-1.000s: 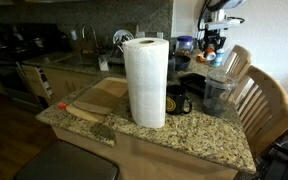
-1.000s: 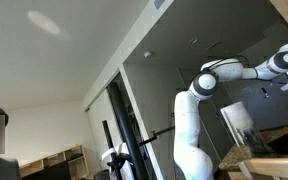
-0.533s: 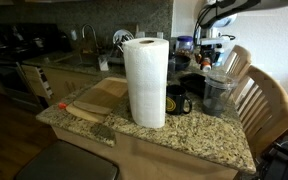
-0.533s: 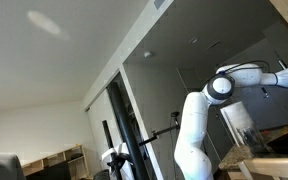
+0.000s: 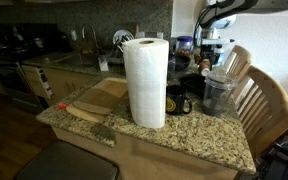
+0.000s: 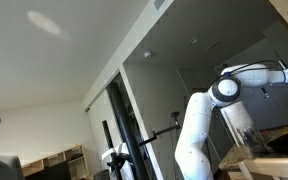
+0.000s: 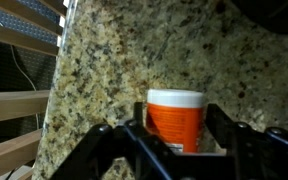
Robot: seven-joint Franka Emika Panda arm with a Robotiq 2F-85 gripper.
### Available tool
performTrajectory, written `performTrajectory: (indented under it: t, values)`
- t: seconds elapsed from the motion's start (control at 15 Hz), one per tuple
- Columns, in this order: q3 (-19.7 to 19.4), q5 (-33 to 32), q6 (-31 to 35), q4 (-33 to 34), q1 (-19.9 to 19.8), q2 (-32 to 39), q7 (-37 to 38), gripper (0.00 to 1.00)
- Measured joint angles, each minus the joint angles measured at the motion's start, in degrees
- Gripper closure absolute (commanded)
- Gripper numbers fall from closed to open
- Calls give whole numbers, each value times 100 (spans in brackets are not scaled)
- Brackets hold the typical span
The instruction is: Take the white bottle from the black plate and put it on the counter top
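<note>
In the wrist view my gripper [image 7: 175, 138] is opening around the white bottle [image 7: 174, 118], which has a white cap and an orange label. One finger [image 7: 134, 135] is on each side of it. The bottle is at the speckled granite counter top [image 7: 104, 70]; I cannot tell whether it touches. An edge of the black plate [image 7: 276, 12] shows at the top right corner, apart from the bottle. In an exterior view the gripper [image 5: 212, 62] is low over the far right of the counter [image 5: 199, 132]; the bottle is small but visible there.
A tall paper towel roll [image 5: 146, 82] stands mid-counter, with a black mug [image 5: 177, 101] and a clear plastic container [image 5: 219, 92] to its right. A pale cutting board [image 5: 99, 95] lies at the left. Wooden chairs [image 5: 264, 100] stand at the counter's right edge. The arm [image 6: 224, 90] shows against a ceiling.
The arm has come down toward the counter at the far right in an exterior view; its elbow has swung right and lower in the other.
</note>
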Motion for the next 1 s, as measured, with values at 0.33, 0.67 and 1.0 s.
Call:
performTrajectory:
  t: [0.33, 0.67, 1.0]
  values:
    - [12, -3, -190, 280, 38, -44, -34, 0]
    - [-41, -326, 241, 206, 222, -427, 147, 0]
    - [-101, -1357, 1562, -639, 908, -1673, 818, 0]
